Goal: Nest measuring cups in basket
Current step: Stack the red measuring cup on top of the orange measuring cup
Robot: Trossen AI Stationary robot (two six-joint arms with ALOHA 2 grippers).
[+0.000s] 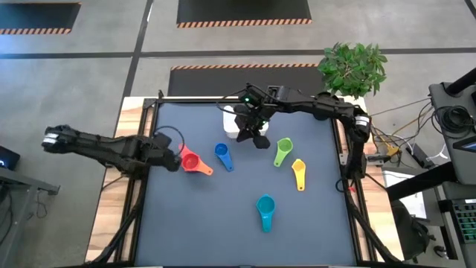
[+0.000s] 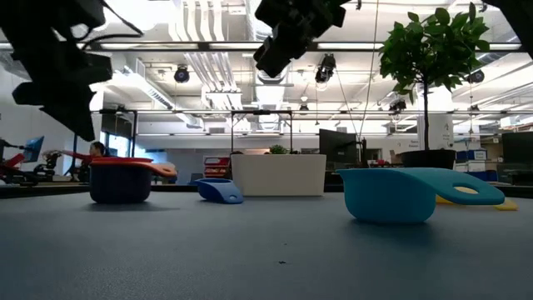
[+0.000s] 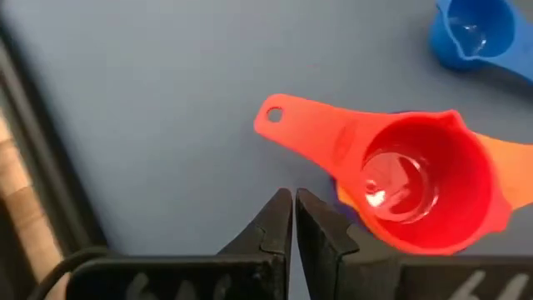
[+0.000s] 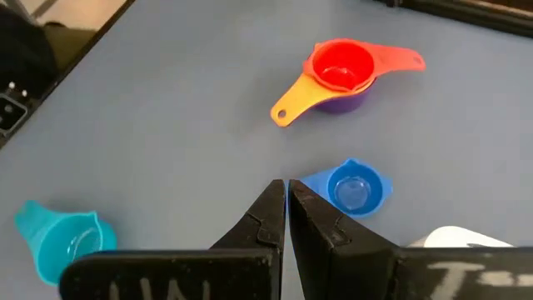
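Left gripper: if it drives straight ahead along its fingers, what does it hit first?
Probably the red cup. The left gripper is shut and empty; the red cup handle lies in that line, depth unclear.

Overhead, table-level and two close wrist cameras all share the red cup [image 1: 190,161].

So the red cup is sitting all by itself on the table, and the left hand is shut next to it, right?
Not by itself. The red cup sits nested in a stack, on an orange cup and a purple cup; the right wrist view shows it. The left hand is shut beside it, holding nothing.
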